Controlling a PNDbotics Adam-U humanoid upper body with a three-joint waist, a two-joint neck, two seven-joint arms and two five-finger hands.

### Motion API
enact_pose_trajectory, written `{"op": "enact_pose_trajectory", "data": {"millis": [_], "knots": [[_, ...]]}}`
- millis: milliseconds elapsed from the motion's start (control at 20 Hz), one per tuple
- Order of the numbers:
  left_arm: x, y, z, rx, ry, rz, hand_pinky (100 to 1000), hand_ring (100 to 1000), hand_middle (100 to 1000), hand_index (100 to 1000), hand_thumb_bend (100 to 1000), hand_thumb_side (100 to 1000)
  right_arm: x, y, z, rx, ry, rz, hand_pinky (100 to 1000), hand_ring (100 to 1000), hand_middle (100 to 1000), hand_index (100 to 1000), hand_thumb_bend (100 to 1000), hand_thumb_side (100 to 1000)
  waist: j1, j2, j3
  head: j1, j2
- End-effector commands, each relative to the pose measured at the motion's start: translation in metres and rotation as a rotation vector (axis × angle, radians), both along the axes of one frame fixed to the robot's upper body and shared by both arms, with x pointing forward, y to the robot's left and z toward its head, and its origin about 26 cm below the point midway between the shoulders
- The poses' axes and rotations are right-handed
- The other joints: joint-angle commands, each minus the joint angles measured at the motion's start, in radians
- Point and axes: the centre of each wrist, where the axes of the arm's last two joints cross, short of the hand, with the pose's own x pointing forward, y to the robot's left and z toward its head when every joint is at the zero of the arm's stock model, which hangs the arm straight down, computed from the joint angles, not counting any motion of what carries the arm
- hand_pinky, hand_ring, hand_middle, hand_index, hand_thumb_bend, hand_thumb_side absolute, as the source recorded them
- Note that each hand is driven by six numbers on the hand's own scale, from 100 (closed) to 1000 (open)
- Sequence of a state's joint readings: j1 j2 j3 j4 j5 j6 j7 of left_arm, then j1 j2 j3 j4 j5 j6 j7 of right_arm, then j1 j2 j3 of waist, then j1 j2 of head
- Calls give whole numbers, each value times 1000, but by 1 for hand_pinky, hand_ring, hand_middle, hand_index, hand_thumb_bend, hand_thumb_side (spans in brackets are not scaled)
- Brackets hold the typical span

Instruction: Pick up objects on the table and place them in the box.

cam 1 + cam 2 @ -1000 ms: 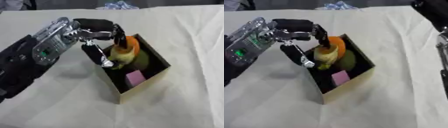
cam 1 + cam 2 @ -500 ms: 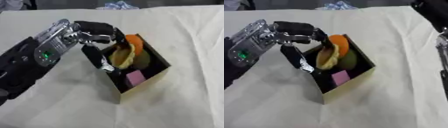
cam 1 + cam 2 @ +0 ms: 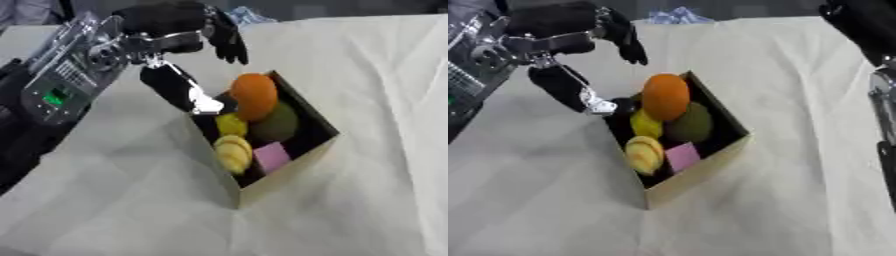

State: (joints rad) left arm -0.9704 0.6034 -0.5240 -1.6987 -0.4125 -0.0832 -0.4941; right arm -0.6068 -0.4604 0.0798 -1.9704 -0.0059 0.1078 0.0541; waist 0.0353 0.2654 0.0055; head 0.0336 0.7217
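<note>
An open cardboard box (image 3: 287,184) stands on the cloth-covered table (image 3: 376,75). Inside it lie an orange (image 3: 254,96), a dark green fruit (image 3: 278,125), a small yellow fruit (image 3: 230,124), a pale yellow ribbed piece (image 3: 232,154) and a pink block (image 3: 272,156). My left hand (image 3: 171,27) hangs above and to the left of the box, open, fingers spread and holding nothing. Its thumb (image 3: 178,90) points down towards the box's far left rim. Only parts of my right arm (image 3: 866,26) show at the right edge; the hand itself is out of view.
A crumpled bluish-white thing (image 3: 677,16) lies at the table's far edge. The cream cloth is wrinkled to the right of the box. My left forearm (image 3: 66,82) covers the table's left side.
My left hand has let go of the orange and risen up, away from the box. The orange now rests inside the box on the other fruit.
</note>
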Motion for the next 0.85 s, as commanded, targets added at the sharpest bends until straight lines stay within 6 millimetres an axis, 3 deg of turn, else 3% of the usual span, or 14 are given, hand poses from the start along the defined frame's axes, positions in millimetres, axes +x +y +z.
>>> {"op": "enact_pose_trajectory", "data": {"millis": [50,200,400,500,650,850], "knots": [[-6,12,15,-40,-55,23,726,640,592,746,419,506,-5,0,9,2,-40,3,914,947,639,687,100,553,-3,-25,0,-4,4],[-9,28,17,-99,-93,72,731,646,597,748,416,500,-6,1,10,6,-46,4,914,946,639,687,100,548,-6,-28,1,-6,3],[-15,78,19,-364,-234,281,742,690,655,776,406,484,-7,1,12,13,-61,1,913,947,641,689,100,541,-10,-25,4,-13,-2],[-18,104,16,-558,-296,402,737,702,675,780,385,516,-7,0,12,15,-61,-2,913,950,643,690,100,544,-11,-23,7,-16,-3],[-22,133,2,-875,-333,551,732,709,686,783,341,633,-7,-1,10,18,-53,-5,916,959,655,698,100,543,-12,-18,11,-17,-6],[-28,152,-24,-1207,-304,637,729,707,680,783,310,697,-6,-4,5,36,-47,-21,918,967,666,705,100,473,-17,-12,12,-15,-7]]}}
